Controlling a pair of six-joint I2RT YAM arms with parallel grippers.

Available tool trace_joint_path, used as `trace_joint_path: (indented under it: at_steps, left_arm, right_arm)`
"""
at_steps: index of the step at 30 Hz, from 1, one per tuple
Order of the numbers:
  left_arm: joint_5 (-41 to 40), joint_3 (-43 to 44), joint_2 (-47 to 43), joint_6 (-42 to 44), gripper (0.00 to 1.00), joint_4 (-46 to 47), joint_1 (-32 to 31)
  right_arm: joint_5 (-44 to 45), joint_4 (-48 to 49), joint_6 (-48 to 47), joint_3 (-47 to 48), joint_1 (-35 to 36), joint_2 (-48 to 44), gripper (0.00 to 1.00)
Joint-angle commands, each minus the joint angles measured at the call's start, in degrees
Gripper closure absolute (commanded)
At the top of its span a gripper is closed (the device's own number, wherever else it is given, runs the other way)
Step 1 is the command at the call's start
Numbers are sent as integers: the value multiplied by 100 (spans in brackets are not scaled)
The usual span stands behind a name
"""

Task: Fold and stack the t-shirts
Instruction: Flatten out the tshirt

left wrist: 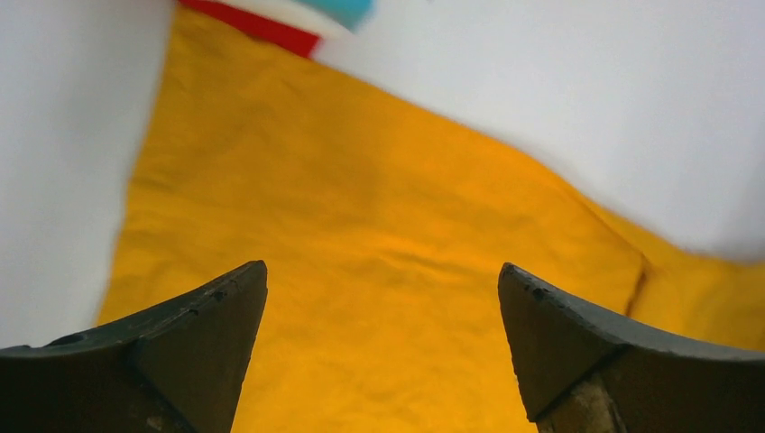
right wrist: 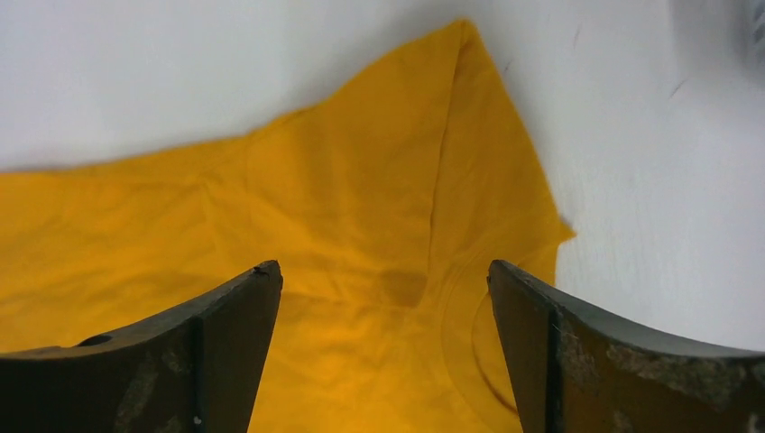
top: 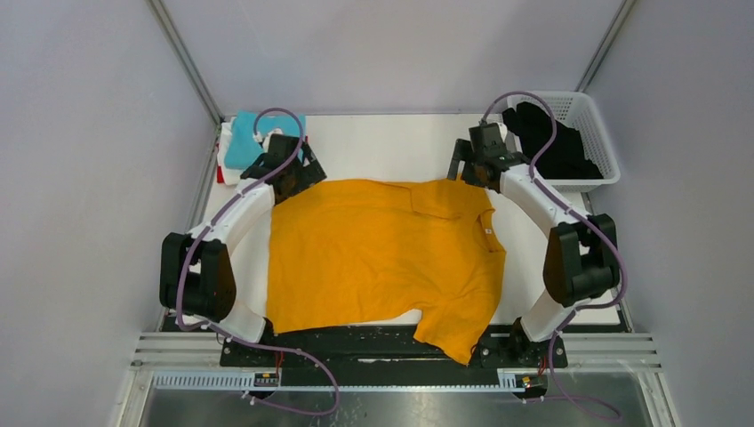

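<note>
1. The orange shirt (top: 382, 258) lies flat on the table (top: 391, 142), collar toward the right arm and one sleeve over the near edge.
2. The left gripper (left wrist: 383, 271) hovers over its far-left corner, spread and empty.
3. The right gripper (right wrist: 383, 266), also spread and empty, hovers near the collar; together they look placed for a two-handed fold.
4. The folded stack (top: 238, 147) sits at far left.
</note>
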Motion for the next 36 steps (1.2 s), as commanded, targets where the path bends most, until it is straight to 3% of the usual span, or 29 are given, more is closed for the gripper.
trace_joint_path:
  at_steps: [1,5,12,27,36]
  left_arm:
    - [652,-578,-318,-171,1,440,-593]
    - [706,-1150,-458,-343,1,641,-930]
    - [662,-1647,-524,-412,1,802,-975]
    - [460,-1822,-358,-395,1,738,-978]
    - [433,-1838,-268,-399,1,700,-978]
  right_arm:
    - [-1052,209,600,-775,-21,-220,10]
    - [-1566,365,814,-984,-21,69,19]
    - [-1496,401,916,-762,-15,721,37]
    - [-1196,771,1227,-433,-12,1191,49]
    - [-1424,1156,1348,-241,-12,1197,50]
